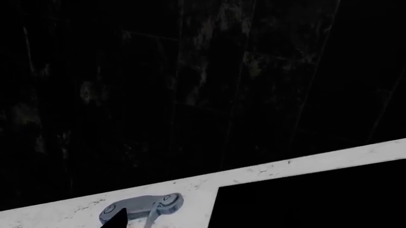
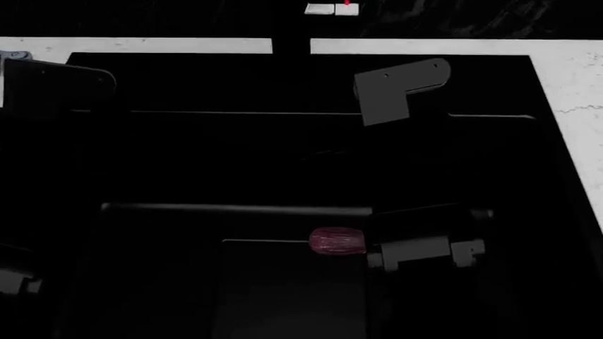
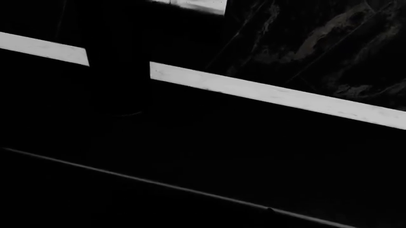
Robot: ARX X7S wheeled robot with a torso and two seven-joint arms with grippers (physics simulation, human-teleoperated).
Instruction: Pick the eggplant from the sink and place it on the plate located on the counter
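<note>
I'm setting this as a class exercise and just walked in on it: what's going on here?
A two-armed robot is working over a black sink sunk into a white marble counter. A small purple eggplant lies in the basin, and a grey part of the right arm sits just beside it. The scene is too dark to see whether the pincers grip the eggplant. No plate is in view, so nothing has been delivered yet.

A dark wall (image 3: 317, 42) with faint pale veining rises behind a narrow strip of white marble surface (image 2: 141, 45). A black upright post (image 2: 291, 42) breaks that strip in the head view. Light is dim, the whole scene mostly black, and a small metal fitting (image 1: 142, 208) lies on the white strip.
</note>
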